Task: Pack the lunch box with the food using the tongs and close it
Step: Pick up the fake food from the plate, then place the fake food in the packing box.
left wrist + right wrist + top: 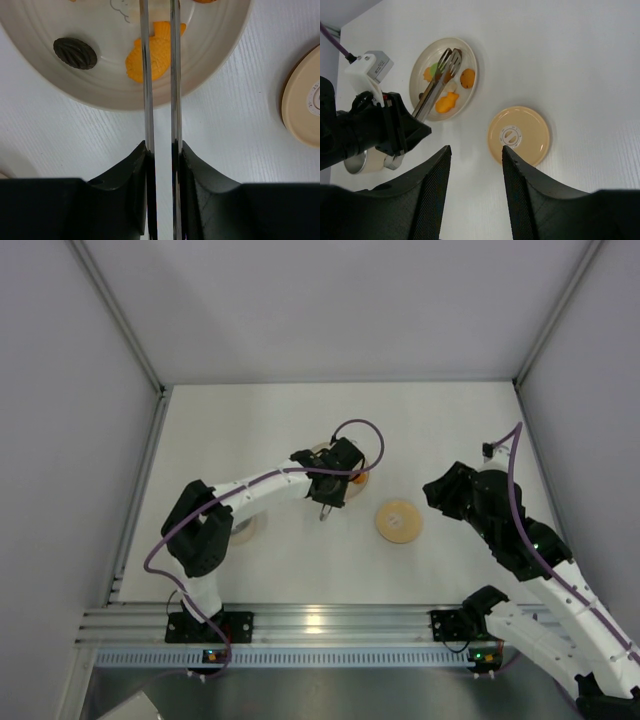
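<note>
Left wrist view showed the left gripper [162, 150] clamped on the tongs [174, 75]. Their two arms, squeezed nearly parallel, extended over the cream plate [100, 97]. On that plate lay the food [150, 57], an orange fish-shaped piece, with a dark brown ridged piece [75, 52] beside it. The tan lid [302, 107] lay flat near the plate, not touching it. The lunch box [355, 165] stood off the plate's opposite side, partly hidden by the left arm. The right gripper [476, 150] hovered apart from the plate, jaws part open and holding nothing.

White table [450, 430], three things set on it.
Tan lid [398, 521] near the middle; cream plate [470, 90] at its ten o'clock, steel pot [354, 164] at nine.
</note>
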You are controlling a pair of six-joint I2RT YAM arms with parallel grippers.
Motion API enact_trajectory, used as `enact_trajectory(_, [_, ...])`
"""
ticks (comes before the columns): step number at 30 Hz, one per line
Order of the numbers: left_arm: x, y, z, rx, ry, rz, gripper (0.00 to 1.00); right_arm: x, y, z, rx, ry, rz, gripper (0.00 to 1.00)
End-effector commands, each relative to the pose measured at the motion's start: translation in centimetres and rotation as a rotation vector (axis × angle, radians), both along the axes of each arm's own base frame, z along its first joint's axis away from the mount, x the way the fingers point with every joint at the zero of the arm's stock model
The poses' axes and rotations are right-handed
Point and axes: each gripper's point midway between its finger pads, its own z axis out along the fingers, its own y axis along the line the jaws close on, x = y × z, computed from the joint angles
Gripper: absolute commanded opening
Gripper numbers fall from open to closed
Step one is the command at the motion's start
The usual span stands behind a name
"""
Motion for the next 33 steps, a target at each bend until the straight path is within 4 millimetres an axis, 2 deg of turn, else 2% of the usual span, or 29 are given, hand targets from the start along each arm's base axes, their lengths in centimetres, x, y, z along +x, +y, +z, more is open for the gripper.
enact_trajectory(1, [0.8,-0.6,4.3,-0.061,-0.083,0.005,0.22,-0.3,0.2,0.2,-0.011,-0.012,0.019,0.45])
enact_trajectory(8, [-0.1,1.4,8.1,-0.075,-0.137,0.054,0.19,0.1,-0.2,0.4,-0.041,-0.02,0.008,0.45])
enact_trajectory(9, [-0.6,2.0,9.2,-0.085,-0.15,0.062,0.19,0.1,-0.1,0.3,-0.045,-0.021,0.008,0.45])
enact_trajectory(12, [-1.9,3.9,10.8,-0.094,-0.162,0.099,0.19,0.4,0.0,0.2,-0.053,-0.016,0.014,0.45])
enact_trajectory(14, [-3.0,5.2,10.8,-0.083,-0.152,0.119,0.19,0.4,0.2,0.2,-0.054,-0.014,0.023,0.45])
enact_trajectory(15, [-3.7,5.9,11.7,-0.104,-0.164,0.127,0.19,0.5,0.3,0.2,-0.053,-0.017,0.025,0.45])
enact_trajectory(26, [-11.4,15.1,11.5,-0.081,-0.108,0.266,0.18,1.1,1.3,-0.4,-0.043,-0.004,0.055,0.45])
enact_trajectory(33, [-15.0,18.8,11.1,-0.085,-0.066,0.335,0.17,1.3,1.8,-1.4,-0.037,0.011,0.069,0.44])
